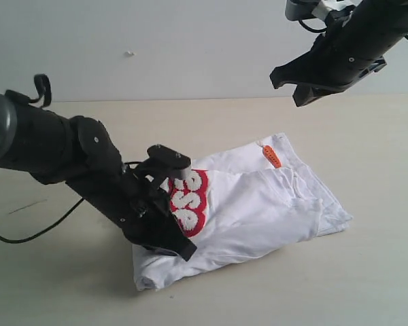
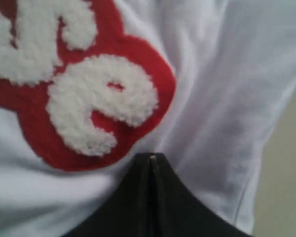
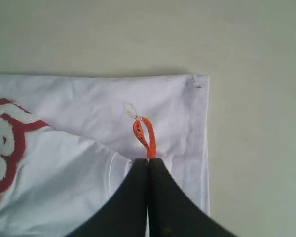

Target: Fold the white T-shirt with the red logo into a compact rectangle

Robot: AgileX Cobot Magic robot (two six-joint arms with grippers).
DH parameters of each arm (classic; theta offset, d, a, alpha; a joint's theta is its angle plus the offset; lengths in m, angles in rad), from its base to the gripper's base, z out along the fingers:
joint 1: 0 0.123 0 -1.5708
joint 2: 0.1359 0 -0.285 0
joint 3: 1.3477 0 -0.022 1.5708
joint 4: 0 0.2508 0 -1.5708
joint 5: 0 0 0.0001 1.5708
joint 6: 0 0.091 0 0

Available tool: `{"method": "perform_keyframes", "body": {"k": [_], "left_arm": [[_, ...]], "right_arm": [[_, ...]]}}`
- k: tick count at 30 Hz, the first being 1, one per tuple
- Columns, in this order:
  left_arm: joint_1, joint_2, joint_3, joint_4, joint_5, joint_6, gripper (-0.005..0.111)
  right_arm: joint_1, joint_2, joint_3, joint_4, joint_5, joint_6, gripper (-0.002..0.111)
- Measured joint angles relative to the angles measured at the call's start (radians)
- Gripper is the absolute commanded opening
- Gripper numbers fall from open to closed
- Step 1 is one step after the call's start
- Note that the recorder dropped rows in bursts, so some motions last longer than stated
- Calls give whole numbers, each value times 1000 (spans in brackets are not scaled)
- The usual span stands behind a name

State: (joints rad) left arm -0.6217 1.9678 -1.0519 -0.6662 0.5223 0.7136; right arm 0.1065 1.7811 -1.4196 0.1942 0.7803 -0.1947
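The white T-shirt (image 1: pixel 258 197) lies folded into a rough rectangle on the table, with its orange neck tag (image 1: pixel 272 156) at the far edge. Part of the red logo (image 1: pixel 190 200) with fuzzy white letters shows at the shirt's left end. My left gripper (image 1: pixel 187 250) is shut, its tip down on the fabric by the near left corner, just past the logo (image 2: pixel 89 98). No fold of cloth shows between its fingers (image 2: pixel 151 159). My right gripper (image 1: pixel 277 77) hangs shut in the air above the far side; its tip (image 3: pixel 148 161) lines up with the tag (image 3: pixel 144 136).
The beige table (image 1: pixel 367 272) stretches around the shirt on all sides. A pale wall (image 1: pixel 156 47) rises behind it. A black cable (image 1: pixel 34 234) trails from the left arm over the table at the left.
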Motion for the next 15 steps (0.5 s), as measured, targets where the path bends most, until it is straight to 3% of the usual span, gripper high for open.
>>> {"method": "perform_keyframes", "body": {"k": [7, 11, 15], "left_arm": [[41, 35, -32, 214, 66, -238, 0], [141, 22, -35, 361, 120, -385, 0], [219, 12, -35, 412, 230, -409, 0]], "right_arm": [[0, 0, 0, 12, 10, -10, 0], [0, 0, 0, 14, 16, -12, 0], [0, 0, 0, 14, 32, -14, 2]]}}
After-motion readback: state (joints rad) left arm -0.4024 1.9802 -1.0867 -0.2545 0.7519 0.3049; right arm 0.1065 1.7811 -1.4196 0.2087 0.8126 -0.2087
